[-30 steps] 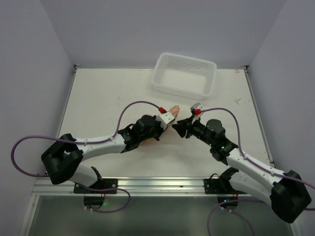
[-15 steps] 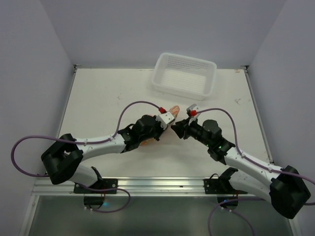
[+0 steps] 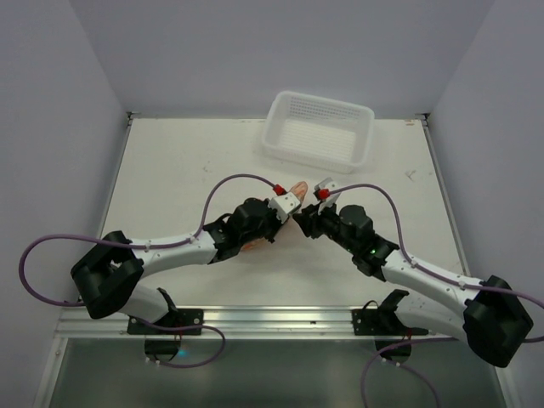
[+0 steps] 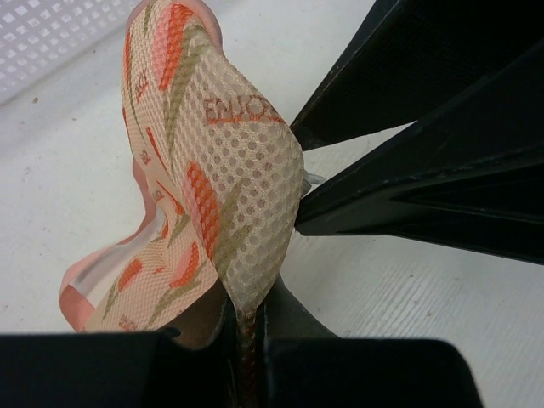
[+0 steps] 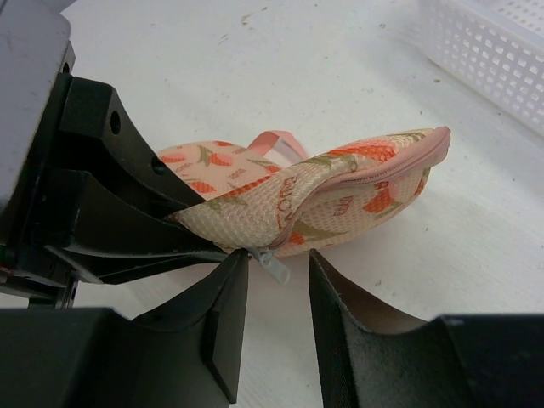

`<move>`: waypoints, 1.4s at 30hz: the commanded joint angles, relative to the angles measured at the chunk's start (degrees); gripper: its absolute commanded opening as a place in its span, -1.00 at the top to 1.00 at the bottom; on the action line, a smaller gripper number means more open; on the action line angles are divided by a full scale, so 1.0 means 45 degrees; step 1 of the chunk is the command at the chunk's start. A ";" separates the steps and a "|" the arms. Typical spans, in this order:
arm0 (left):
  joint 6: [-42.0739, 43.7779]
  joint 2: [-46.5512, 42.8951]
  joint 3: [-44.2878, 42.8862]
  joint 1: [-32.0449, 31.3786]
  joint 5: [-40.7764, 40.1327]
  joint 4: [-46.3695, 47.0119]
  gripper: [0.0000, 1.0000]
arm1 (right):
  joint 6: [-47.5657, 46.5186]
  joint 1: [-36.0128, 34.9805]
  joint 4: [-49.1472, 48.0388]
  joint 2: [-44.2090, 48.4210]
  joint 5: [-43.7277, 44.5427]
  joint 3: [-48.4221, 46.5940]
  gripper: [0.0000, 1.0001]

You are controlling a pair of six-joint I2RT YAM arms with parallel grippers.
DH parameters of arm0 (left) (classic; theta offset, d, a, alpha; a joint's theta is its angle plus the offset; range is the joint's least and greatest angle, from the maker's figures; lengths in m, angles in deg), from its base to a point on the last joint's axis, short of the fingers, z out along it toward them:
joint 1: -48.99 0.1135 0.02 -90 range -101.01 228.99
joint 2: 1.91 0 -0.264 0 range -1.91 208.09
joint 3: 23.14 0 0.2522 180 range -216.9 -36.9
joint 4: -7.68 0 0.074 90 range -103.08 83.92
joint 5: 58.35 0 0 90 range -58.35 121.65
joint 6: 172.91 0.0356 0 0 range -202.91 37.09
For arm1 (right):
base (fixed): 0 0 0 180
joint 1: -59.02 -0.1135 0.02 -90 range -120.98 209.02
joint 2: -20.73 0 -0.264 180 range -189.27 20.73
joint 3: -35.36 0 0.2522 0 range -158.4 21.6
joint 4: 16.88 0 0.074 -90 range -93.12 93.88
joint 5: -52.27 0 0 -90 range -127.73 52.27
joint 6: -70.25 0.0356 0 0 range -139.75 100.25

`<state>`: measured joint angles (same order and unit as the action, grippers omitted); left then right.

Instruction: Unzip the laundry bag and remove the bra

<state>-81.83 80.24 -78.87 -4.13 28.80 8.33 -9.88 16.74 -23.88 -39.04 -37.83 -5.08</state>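
Note:
The laundry bag [image 5: 314, 200] is a peach mesh pouch with red-orange prints and pink zipper edging. It is held up over the table between the arms [image 3: 293, 194]. My left gripper [image 4: 246, 340] is shut on a pinched fold of the laundry bag [image 4: 229, 212] and holds it up. My right gripper [image 5: 279, 293] is open, its fingers either side of the pale zipper pull [image 5: 274, 264] at the bag's near end, not closed on it. The zipper looks closed. The bra is hidden.
A white plastic lattice basket [image 3: 319, 130] stands at the back of the table, right of centre; it also shows in the right wrist view [image 5: 501, 51]. The two grippers are almost touching over the bag.
My right gripper has moved left toward the bag and now brackets the zipper pull. The left gripper has kept its hold without moving.

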 commanded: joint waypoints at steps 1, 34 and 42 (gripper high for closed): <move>-0.0123 -0.0423 -0.0047 0.0028 0.0204 0.0176 1.00 | -0.0474 -0.0193 -0.0076 -0.0234 0.1057 -0.0615 0.28; -0.0533 -0.0501 -0.0242 0.0379 -0.0147 -0.0332 1.00 | -0.0923 -0.0838 -0.0525 0.0801 0.0803 0.0342 0.29; -0.0572 -0.0775 -0.0203 0.0399 0.0087 -0.0430 1.00 | -0.1158 -0.0994 -0.0603 0.0080 0.1232 0.0128 0.17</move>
<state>-83.36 79.19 -78.87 -2.76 28.40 5.80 -13.57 12.80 -24.09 -37.53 -33.24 -4.03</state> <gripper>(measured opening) 0.064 0.409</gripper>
